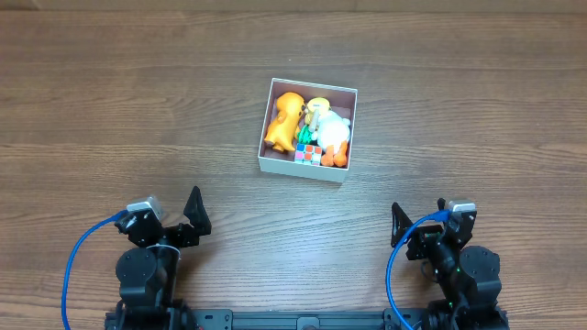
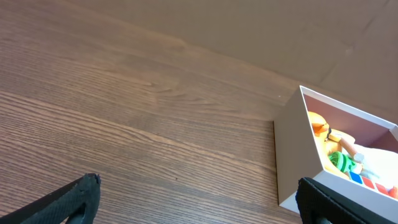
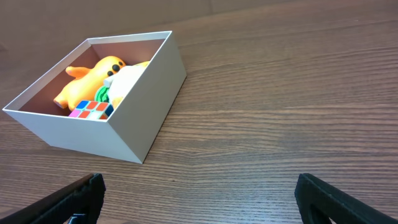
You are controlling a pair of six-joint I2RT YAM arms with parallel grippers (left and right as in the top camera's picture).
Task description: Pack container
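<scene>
The container (image 1: 262, 158), a square white-walled box, stands at the table's middle and holds an orange plush (image 1: 285, 119), a white plush (image 1: 335, 130), a green toy (image 1: 304, 135) and a small colour cube (image 1: 309, 154). It also shows in the left wrist view (image 2: 298, 155) and the right wrist view (image 3: 140, 93). My left gripper (image 2: 199, 202) is open and empty near the front left, with the box to its right. My right gripper (image 3: 199, 196) is open and empty near the front right, with the box to its far left.
The wooden table (image 1: 110, 110) spreads on all sides of the box. Blue cables (image 1: 78, 266) loop beside each arm base at the front edge.
</scene>
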